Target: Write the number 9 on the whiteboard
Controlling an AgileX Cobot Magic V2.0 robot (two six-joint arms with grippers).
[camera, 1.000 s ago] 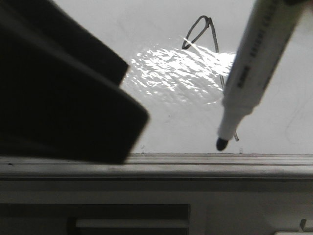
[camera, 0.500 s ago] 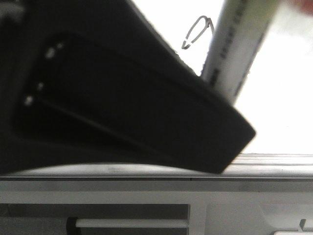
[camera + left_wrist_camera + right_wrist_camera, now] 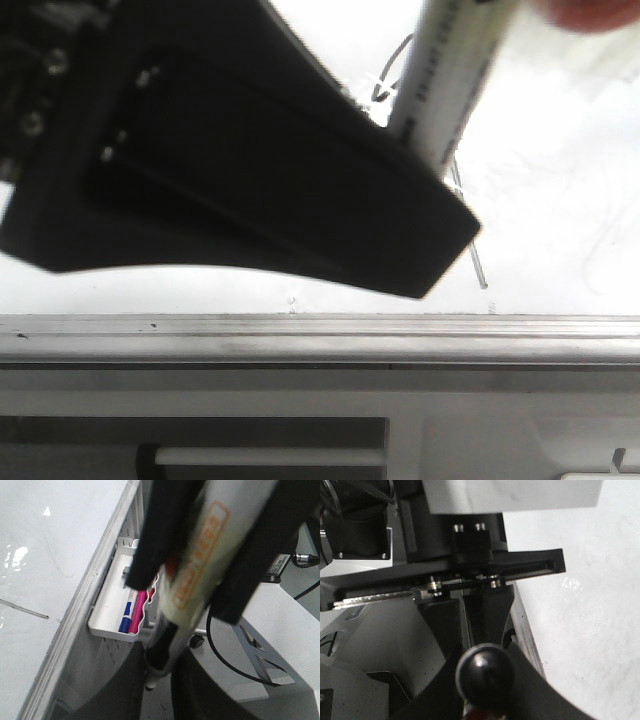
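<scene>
The whiteboard (image 3: 560, 200) is glossy white with a grey edge rail (image 3: 320, 335). The number 9 (image 3: 392, 72) is a thin dark stroke; part of its loop and the end of its tail (image 3: 478, 265) show. A black finger (image 3: 250, 170) of my left gripper covers the rest. The white marker (image 3: 445, 70) slants down behind that finger. In the left wrist view my left gripper (image 3: 167, 655) is shut on the marker (image 3: 195, 575) near its nib (image 3: 151, 682). My right gripper (image 3: 182, 597) grips it higher up. In the right wrist view my right gripper (image 3: 485, 675) holds the marker's black round end (image 3: 485, 672).
A white tray (image 3: 107, 625) hangs off the board's edge and holds a blue marker (image 3: 125, 620) and a pink marker (image 3: 137, 615). A grey panel with a slot (image 3: 270, 455) lies below the rail. A black cable (image 3: 225, 655) runs under the arms.
My left gripper has swung in from the left, across the front view, and closed round the marker. The marker has shifted left and its nib is now hidden behind the left finger.
</scene>
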